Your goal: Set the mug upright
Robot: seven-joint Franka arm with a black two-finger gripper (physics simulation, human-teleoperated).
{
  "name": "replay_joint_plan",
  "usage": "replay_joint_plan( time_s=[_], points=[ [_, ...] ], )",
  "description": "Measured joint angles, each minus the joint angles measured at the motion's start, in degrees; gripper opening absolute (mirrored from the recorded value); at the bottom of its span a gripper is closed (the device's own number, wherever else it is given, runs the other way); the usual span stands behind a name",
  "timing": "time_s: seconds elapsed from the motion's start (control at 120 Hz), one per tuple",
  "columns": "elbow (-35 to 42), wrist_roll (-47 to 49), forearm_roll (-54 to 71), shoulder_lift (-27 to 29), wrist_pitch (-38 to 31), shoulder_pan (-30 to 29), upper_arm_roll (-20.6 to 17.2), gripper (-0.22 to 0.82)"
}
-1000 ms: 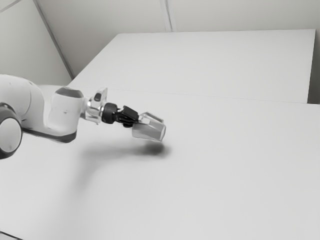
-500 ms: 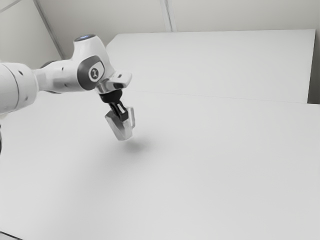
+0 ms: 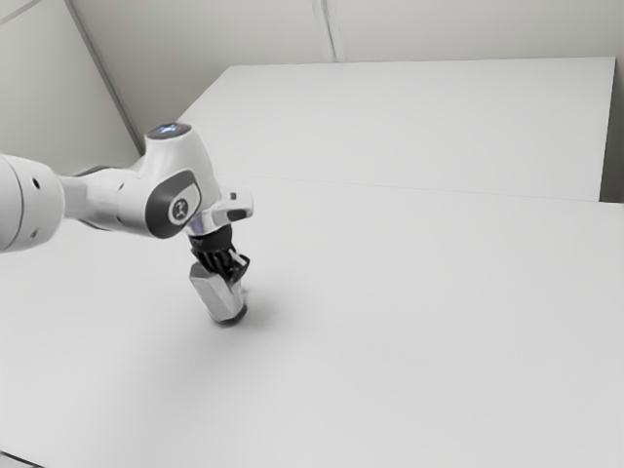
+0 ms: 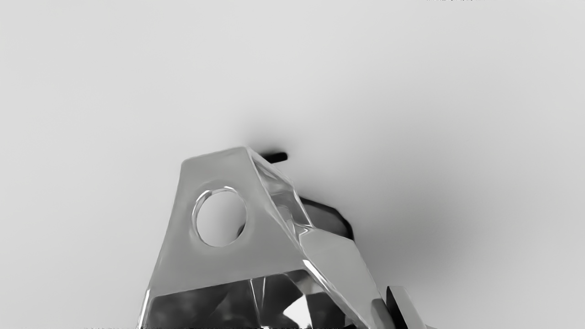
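Observation:
The mug (image 3: 216, 294), pale grey and faceted, is held at a tilt in the exterior view, its dark-edged base low against or just over the tabletop. My gripper (image 3: 230, 272) points down at the mug's upper part and is shut on it. From the wrist camera the mug (image 4: 338, 258) shows shiny grey faces, a round hole, a dark reflective hollow and part of a dark base. The gripper (image 4: 379, 314) has one fingertip beside the outer wall; the other fingertip is hidden. Whether the base touches the table cannot be told.
The wide pale tabletop (image 3: 419, 322) stretches around the mug and toward the exterior view's right. Behind it stands a pale wall (image 3: 468, 29). The arm comes in from the exterior view's left.
My hand has swung from nearly level to pointing down, carrying the mug toward the exterior view's left. Since the middle picture, hand and mug have come down, with the mug still tilted.

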State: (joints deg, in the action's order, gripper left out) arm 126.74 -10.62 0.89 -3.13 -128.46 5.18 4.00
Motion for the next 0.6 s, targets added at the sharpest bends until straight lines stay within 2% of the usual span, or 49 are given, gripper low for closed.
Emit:
replay_joint_plan(
  time_s=[0.15,0.258,0.333,0.433,0.533,0.6],
  points=[
    [0.81,4.54,-0.56,-0.05,-1.44,0.11,0.04,0.2],
    [0.96,7.24,-0.75,0.06,-1.98,0.04,0.04,0.36],
    [0.8,8.82,-0.8,1.28,-1.53,0.0,0.04,0.43],
    [-3.06,10.55,-1.21,5.1,3.68,0.02,0.06,0.5],
    [-9.66,11.7,-1.4,8.89,11.5,-0.38,-0.57,0.54],
    [-18.12,11.92,-1.42,9.79,18.37,-0.31,-1.51,0.56]
  ],
)
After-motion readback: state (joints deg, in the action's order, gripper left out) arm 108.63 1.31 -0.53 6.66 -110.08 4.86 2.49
